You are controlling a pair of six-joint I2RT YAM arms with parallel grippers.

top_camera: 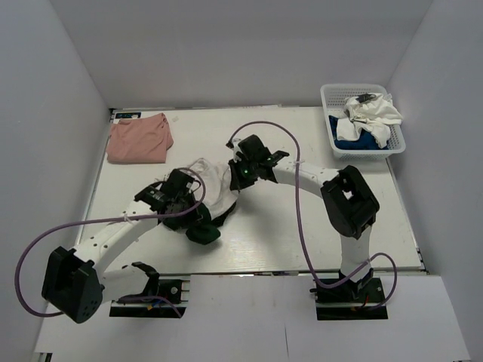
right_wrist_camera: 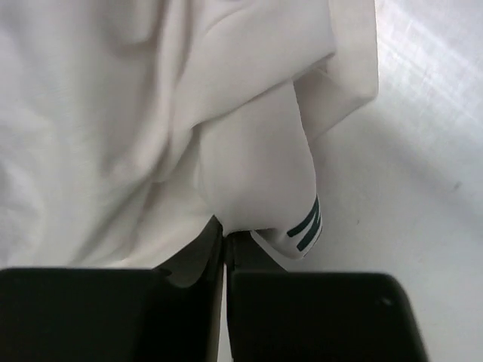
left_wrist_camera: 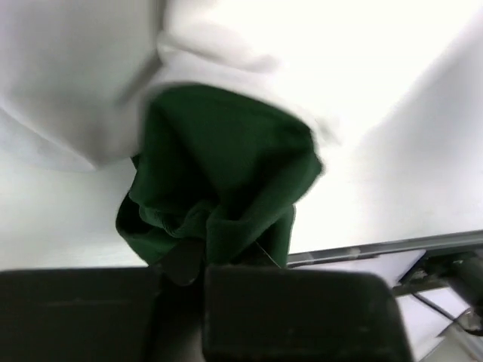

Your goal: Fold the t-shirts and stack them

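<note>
The white t-shirt (top_camera: pixel 217 187) lies bunched on the table (top_camera: pixel 302 234). The left gripper (left_wrist_camera: pixel 202 260) is clamped tight on its green sleeve (left_wrist_camera: pixel 226 166). The right gripper (right_wrist_camera: pixel 225 243) pinches a white fold.

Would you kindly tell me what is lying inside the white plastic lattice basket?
Inside the white plastic lattice basket, a crumpled white t-shirt lies on top of a royal blue t-shirt. Anything beneath them is covered.

White arms (top_camera: pixel 306 175), blk joints (top_camera: pixel 349 200), purple cables (top_camera: pixel 299 219)
</note>
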